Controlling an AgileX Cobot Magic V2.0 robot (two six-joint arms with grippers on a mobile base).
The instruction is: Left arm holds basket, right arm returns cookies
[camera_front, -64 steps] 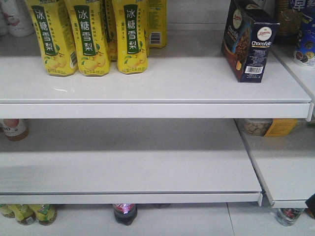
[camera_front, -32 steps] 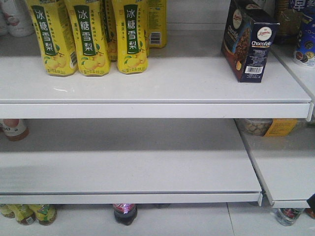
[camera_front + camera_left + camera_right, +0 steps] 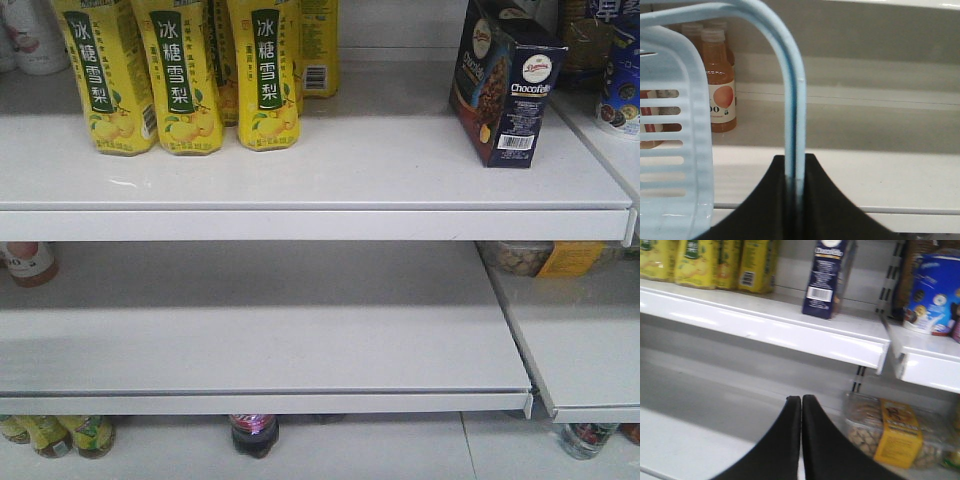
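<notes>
The cookies point(image 3: 505, 88), a dark navy box with a barcode label, stand upright on the right end of the top shelf point(image 3: 300, 185); the right wrist view shows the cookies point(image 3: 827, 277) on that shelf, up and ahead of my right gripper. My right gripper point(image 3: 801, 399) is shut with nothing in it, low in front of the middle shelf. My left gripper point(image 3: 794, 157) is shut on the looped handle point(image 3: 792, 100) of the light blue basket point(image 3: 677, 150), whose slatted side fills the left of that view. Neither arm shows in the front view.
Yellow drink cartons point(image 3: 180, 75) stand at the top shelf's left. A blue round tin point(image 3: 932, 295) sits on the neighbouring shelf to the right. A clear tub with a yellow label point(image 3: 890, 432) lies past the middle shelf's right end. Orange drink bottles point(image 3: 720, 85) stand beyond the basket.
A dark shape at the bottom right corner of the front view has dropped out of sight. The cookies and the shelves have not moved.
</notes>
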